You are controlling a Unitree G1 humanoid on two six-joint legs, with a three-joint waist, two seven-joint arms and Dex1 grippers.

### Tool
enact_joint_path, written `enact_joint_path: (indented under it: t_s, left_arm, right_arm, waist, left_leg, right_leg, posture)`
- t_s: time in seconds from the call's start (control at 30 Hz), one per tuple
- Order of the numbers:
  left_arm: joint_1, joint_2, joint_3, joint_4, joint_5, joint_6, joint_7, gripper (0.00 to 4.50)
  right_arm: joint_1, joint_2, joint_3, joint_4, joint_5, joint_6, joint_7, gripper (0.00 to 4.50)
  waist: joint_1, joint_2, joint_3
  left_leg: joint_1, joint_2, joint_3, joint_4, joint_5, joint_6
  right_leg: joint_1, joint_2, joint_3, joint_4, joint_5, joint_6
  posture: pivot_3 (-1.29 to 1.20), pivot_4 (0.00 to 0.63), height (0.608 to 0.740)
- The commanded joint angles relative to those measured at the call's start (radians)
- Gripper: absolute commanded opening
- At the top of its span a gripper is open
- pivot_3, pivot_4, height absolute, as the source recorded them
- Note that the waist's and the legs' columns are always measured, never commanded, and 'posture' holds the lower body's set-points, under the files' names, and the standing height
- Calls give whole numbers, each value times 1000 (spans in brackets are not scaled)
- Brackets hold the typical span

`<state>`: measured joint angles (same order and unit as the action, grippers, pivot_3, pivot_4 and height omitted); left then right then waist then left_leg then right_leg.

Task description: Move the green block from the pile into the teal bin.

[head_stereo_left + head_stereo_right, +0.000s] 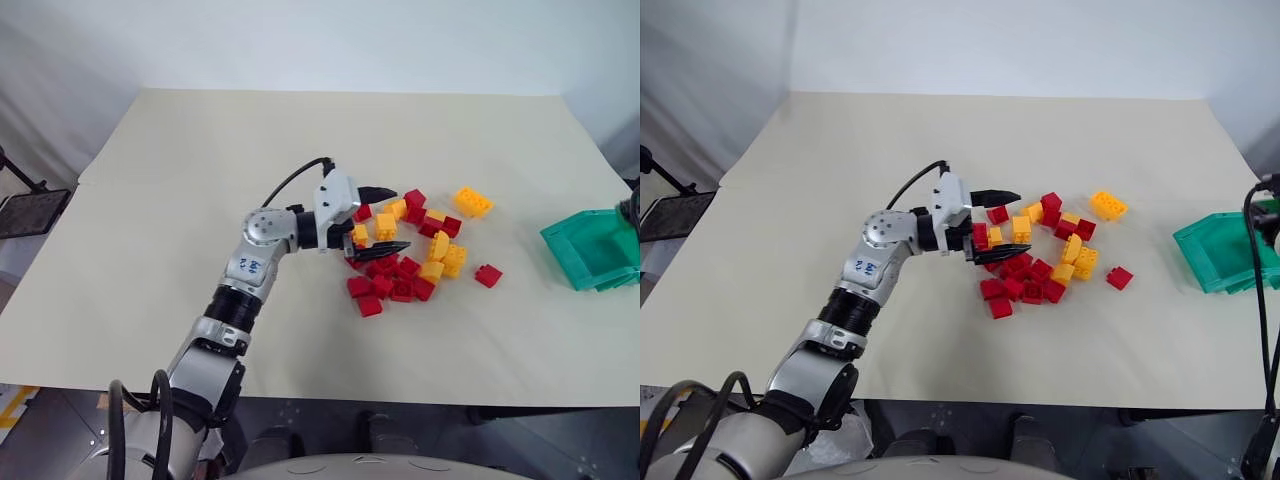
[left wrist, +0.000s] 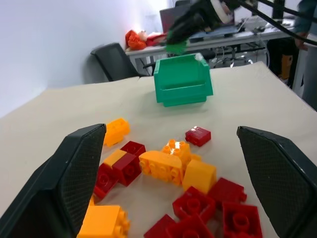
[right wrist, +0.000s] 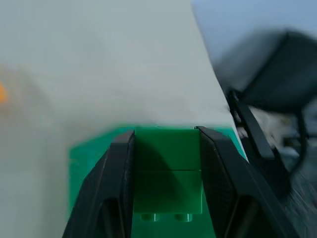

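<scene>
Left claw [image 1: 383, 219]: fingers spread wide, nothing held, level just above near-left edge of pile [image 1: 415, 250] on counter [image 1: 200, 200]. Right claw [image 3: 168, 198]: fingers closed on green block [image 3: 168, 173], gripped between both pads, studs showing. Block held directly above teal bin [image 1: 590, 250], not inside it. Bin at counter's right edge, well apart from pile.

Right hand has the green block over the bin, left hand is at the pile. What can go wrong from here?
1. The green block sits clamped in the right hand near the teal bin's edge; released early, it could land on the table.
2. The bin stands at the table's right edge; a nudge might push it off.
3. The open left hand is at the pile and could scatter bricks.
</scene>
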<state>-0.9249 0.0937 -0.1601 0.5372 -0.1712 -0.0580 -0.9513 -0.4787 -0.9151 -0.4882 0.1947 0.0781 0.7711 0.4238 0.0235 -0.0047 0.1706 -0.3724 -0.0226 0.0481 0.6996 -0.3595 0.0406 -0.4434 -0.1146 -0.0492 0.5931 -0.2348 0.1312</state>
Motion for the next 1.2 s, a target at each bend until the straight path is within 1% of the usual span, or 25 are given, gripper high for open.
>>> enact_joint_path:
  t_s: [0.03,0.1,0.17,0.2,0.23,0.3,0.37,0.4,0.5,0.63,0.67,0.7,0.77,0.83,0.9,0.97,1.0,1.1,1.2]
  left_arm:
    - [-59,-31,-8,25,19,-6,33,4500]
    - [-70,-38,-9,39,24,-11,35,4500]
    - [-76,-40,-10,48,28,-15,33,4500]
    - [-78,-38,-10,49,29,-15,32,4500]
    - [-80,-35,-11,50,30,-15,30,4500]
    - [-79,-27,-11,47,33,-11,26,4500]
    - [-74,-17,-5,42,31,2,28,4500]
    - [-66,-11,-1,35,29,-1,28,4500]
    - [-37,8,9,2,10,14,15,4500]
    - [9,34,28,-73,-34,99,-7,4500]
    - [37,53,38,-113,-50,136,-10,4500]
    - [79,88,51,-160,-57,156,-15,4500]
    - [161,158,97,-249,-115,204,-57,4500]
    - [215,229,129,-312,-170,260,-105,4500]
    - [268,322,162,-340,-184,281,-145,4500]
    - [313,393,189,-354,-190,284,-166,4500]
    - [346,425,218,-362,-207,250,-197,4500]
    - [438,533,294,-347,-218,197,-248,4500]
    - [502,586,361,-332,-234,153,-253,4500]
  right_arm:
    - [7,34,-27,75,-23,-84,-105,1451]
    - [-5,52,-16,137,-22,-137,-133,1451]
    - [-22,60,-10,185,-16,-168,-151,2179]
    - [-31,63,-4,198,-11,-178,-151,2380]
    - [-37,64,4,205,-6,-189,-145,2765]
    - [-45,65,14,204,3,-196,-132,3391]
    - [-50,59,9,194,14,-199,-127,4131]
    - [-50,50,4,184,23,-204,-114,4410]
    - [-54,31,-16,149,68,-209,-61,4464]
    - [-26,22,-23,68,139,-209,40,4464]
    - [-6,22,-23,22,173,-205,90,4464]
    - [19,16,-13,-34,211,-204,163,4464]
    - [64,-2,23,-117,259,-221,290,4464]
    - [91,-16,36,-145,306,-221,387,4464]
    - [150,-39,45,-185,366,-233,532,4464]
    - [205,-56,49,-213,401,-267,644,4464]
    - [236,-74,61,-215,399,-292,700,4464]
    - [296,-129,120,-149,336,-447,840,4464]
    - [280,-141,128,-48,335,-551,922,4464]
  waist:
    - [0,0,0]
    - [0,0,0]
    - [0,2,-1]
    - [-1,3,-1]
    - [-1,4,0]
    - [-2,4,0]
    - [-2,4,0]
    - [-2,4,0]
    - [-2,5,0]
    - [0,5,0]
    - [0,5,0]
    - [0,5,0]
    - [-4,5,-1]
    - [-14,6,-1]
    - [-15,6,0]
    - [-12,5,0]
    - [-9,6,0]
    - [-7,6,0]
    - [-8,5,0]
  left_leg:
    - [0,0,0,0,0,0]
    - [0,0,1,0,0,0]
    - [0,0,1,0,0,0]
    - [0,0,1,0,0,0]
    - [0,0,1,0,0,0]
    - [0,0,1,0,0,0]
    - [0,0,1,0,0,0]
    - [0,0,1,0,0,0]
    - [0,0,1,0,0,0]
    - [0,0,1,0,0,0]
    - [0,0,0,0,0,0]
    - [0,0,0,0,0,0]
    - [0,0,0,-1,0,0]
    - [0,2,0,-1,0,0]
    - [0,2,0,0,0,0]
    - [1,1,0,1,0,0]
    - [2,1,-1,1,0,0]
    - [3,1,-1,1,-1,2]
    - [3,1,-1,1,-2,2]
  right_leg:
    - [0,0,0,0,0,0]
    - [0,0,0,-1,0,1]
    - [0,0,0,-1,0,1]
    - [0,0,0,-1,0,1]
    - [0,0,1,-1,0,1]
    - [0,0,1,-1,0,1]
    - [0,0,1,-1,0,1]
    - [0,0,1,-1,0,1]
    - [0,0,1,-1,1,1]
    - [0,0,1,-2,1,1]
    - [0,0,1,-2,1,1]
    - [0,0,1,-2,1,1]
    - [0,0,1,-2,1,1]
    - [0,1,1,-2,1,1]
    - [0,1,1,-1,1,1]
    - [1,0,1,-1,1,1]
    - [2,0,0,-1,1,1]
    - [4,-1,0,-2,1,1]
    - [4,-2,0,-3,1,1]
  posture:
    - [0,150,740]
    - [0,150,740]
    - [0,150,740]
    - [0,150,740]
    - [0,150,740]
    - [0,150,740]
    - [0,150,740]
    - [0,150,740]
    - [0,150,740]
    - [0,150,740]
    - [0,150,740]
    - [0,150,740]
    - [0,150,740]
    - [0,150,740]
    - [0,150,740]
    - [0,150,740]
    - [0,150,740]
    - [0,150,740]
    - [0,150,740]
